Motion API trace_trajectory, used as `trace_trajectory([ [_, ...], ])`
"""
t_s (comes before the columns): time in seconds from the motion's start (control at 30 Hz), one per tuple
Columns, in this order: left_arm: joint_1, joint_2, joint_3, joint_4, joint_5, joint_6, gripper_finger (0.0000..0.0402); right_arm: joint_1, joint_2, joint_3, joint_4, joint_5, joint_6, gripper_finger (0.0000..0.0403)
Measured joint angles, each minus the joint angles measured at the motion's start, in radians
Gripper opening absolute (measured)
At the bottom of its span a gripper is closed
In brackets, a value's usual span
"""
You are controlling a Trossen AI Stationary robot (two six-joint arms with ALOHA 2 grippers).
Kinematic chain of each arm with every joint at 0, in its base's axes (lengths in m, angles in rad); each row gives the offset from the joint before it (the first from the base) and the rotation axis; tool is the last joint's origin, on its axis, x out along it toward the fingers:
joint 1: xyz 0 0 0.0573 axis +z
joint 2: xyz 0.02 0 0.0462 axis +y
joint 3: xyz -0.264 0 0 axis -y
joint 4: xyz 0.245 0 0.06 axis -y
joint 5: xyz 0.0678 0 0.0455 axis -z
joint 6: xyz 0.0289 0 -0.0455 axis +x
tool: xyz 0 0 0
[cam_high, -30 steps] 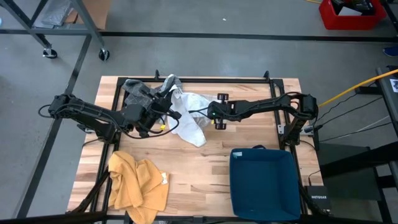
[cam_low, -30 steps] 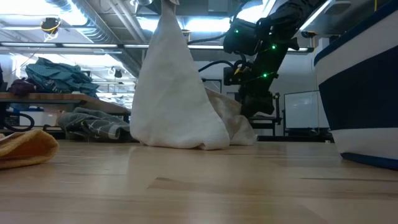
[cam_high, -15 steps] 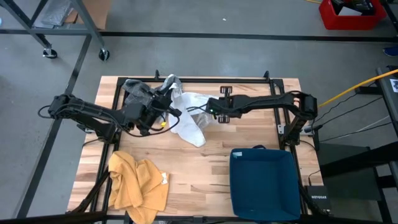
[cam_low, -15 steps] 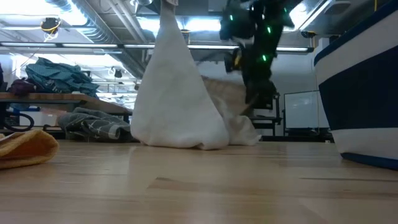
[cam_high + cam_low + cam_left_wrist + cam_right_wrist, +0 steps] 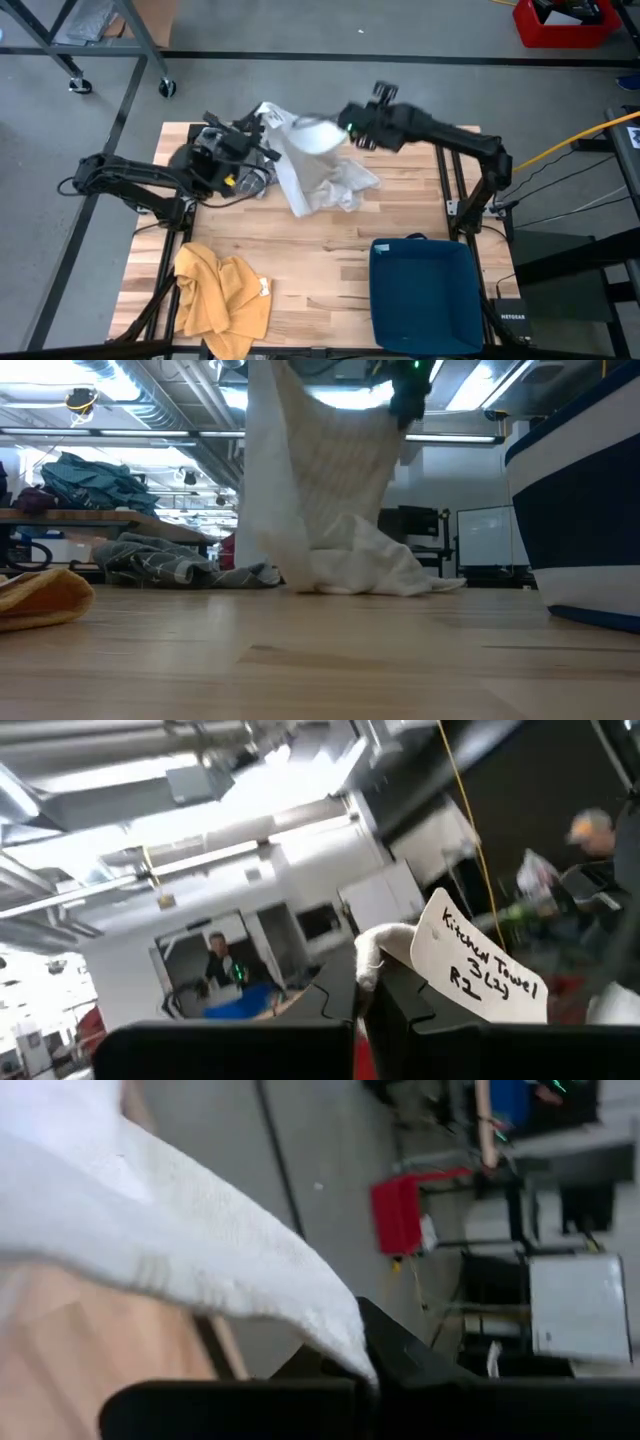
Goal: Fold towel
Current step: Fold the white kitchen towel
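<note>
White towel point(image 5: 312, 165) lifted, 1 corner clenched in each of 2 pincers, left point(image 5: 262, 122), right point(image 5: 345, 123)

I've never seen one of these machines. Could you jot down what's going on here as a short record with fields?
Activity: two dark robot arms lifting a white cloth towel above a wooden slatted table
Left gripper: shut on one towel corner, which carries a paper tag
Right gripper: shut on another towel edge, raised high
Towel: hanging between both grippers, lower part bunched on the table
Fold: not yet made
Also on table: crumpled mustard-yellow cloth, navy blue fabric bin, grey crumpled cloth
</note>
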Motion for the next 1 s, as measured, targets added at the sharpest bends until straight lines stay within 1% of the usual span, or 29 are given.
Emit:
trace_trajectory([
  [0.13,0.094,-0.034,0.022,-0.003,0.109,-0.077,0.0,-0.088,0.0,0.179,-0.016,0.009,-0.016,0.0001],
  [0.23,0.184,-0.04,0.084,-0.014,0.197,-0.181,0.0,-0.15,0.0,0.314,-0.008,-0.003,-0.035,0.0001],
  [0.33,0.275,-0.03,0.167,-0.063,0.296,-0.313,0.0,-0.203,0.0,0.429,0.005,-0.074,-0.049,0.0001],
  [0.37,0.303,-0.023,0.2,-0.096,0.332,-0.36,0.0,-0.218,-0.003,0.447,0.021,-0.102,-0.05,0.0001],
  [0.43,0.356,-0.003,0.27,-0.173,0.386,-0.448,0.0,-0.238,-0.038,0.415,0.104,-0.125,-0.075,0.0001],
  [0.5,0.404,0.028,0.345,-0.249,0.422,-0.522,0.0,-0.26,-0.057,0.408,0.144,-0.138,-0.103,0.0001],
  [0.67,0.496,0.121,0.519,-0.378,0.483,-0.662,0.0,-0.301,-0.064,0.439,0.172,-0.139,-0.156,0.0001],
  [0.73,0.52,0.159,0.576,-0.4,0.508,-0.709,0.0,-0.313,-0.064,0.443,0.181,-0.138,-0.194,0.0001],
  [0.83,0.552,0.214,0.65,-0.406,0.519,-0.752,0.0,-0.336,-0.064,0.443,0.221,-0.117,-0.262,0.0001],
  [1.0,0.597,0.291,0.759,-0.41,0.522,-0.795,0.0,-0.392,-0.064,0.443,0.347,-0.105,-0.399,0.0001],
])
